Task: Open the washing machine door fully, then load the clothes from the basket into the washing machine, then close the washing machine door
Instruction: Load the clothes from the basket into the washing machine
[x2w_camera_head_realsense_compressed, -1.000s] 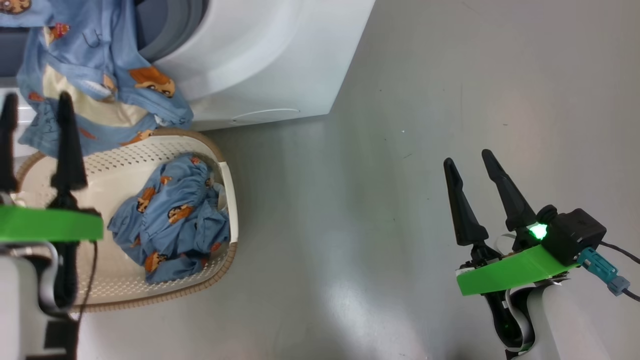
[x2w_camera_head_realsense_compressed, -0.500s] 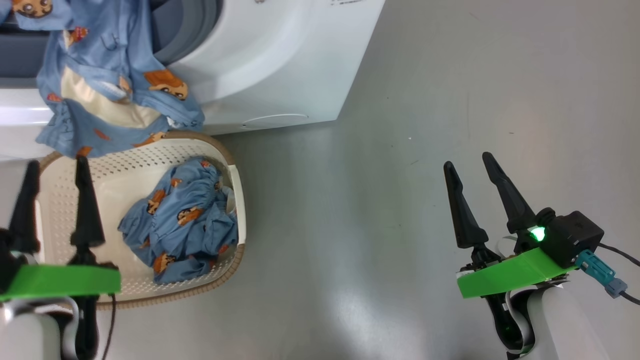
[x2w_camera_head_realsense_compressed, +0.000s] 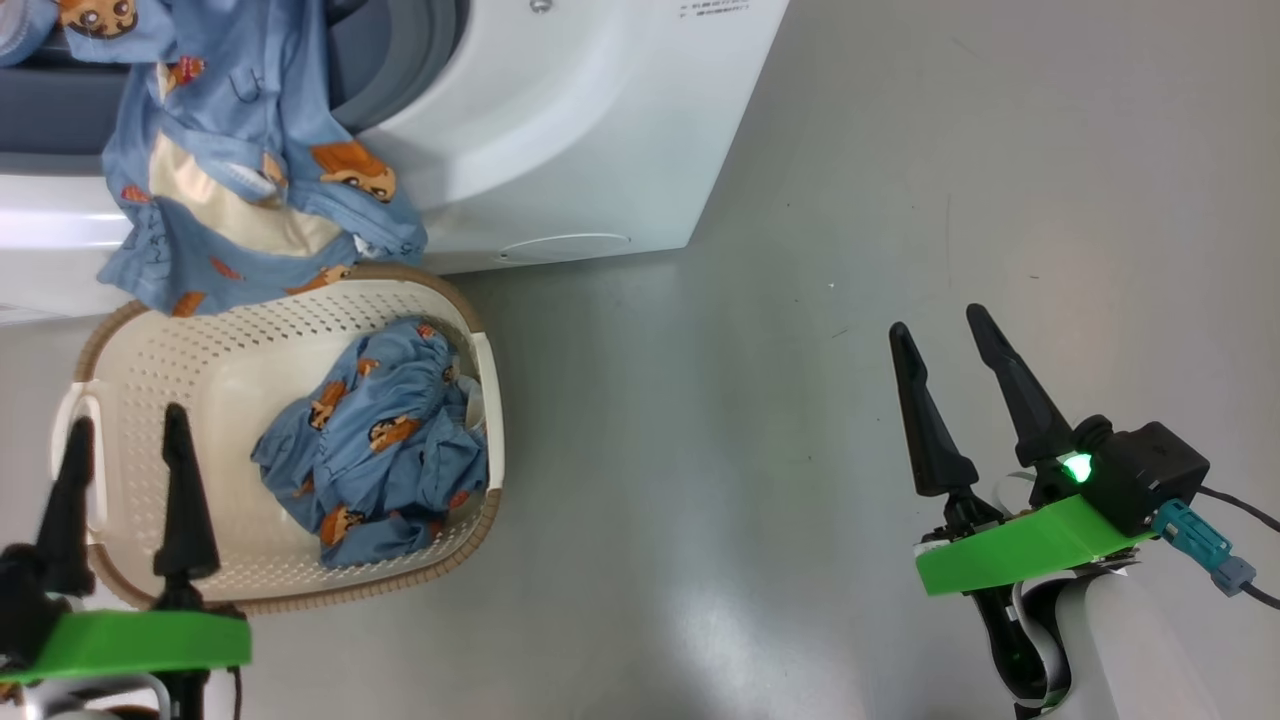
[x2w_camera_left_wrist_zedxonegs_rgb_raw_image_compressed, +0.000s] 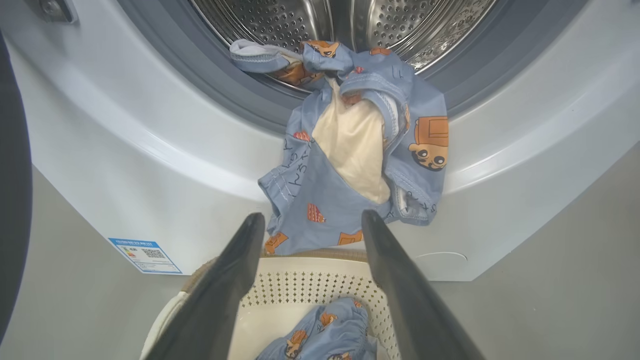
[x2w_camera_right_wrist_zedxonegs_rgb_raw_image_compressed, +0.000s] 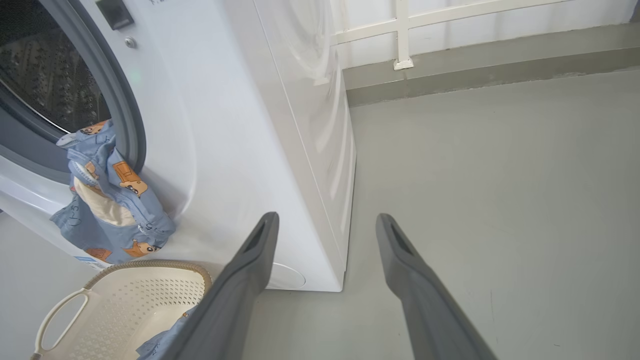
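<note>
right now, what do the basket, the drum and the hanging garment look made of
Basket: matte cream plastic, judging by moulded rows of holes; its brown rim looks woven, possibly moulded too. Drum: polished steel, with mirror glints and punched holes. Hanging garment: soft printed cloth, likely cotton, showing folds and stitched hems; fibre uncertain.

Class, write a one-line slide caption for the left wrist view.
Open left gripper faces a blue printed garment draped out of the washing machine, above the basket holding more clothes.
</note>
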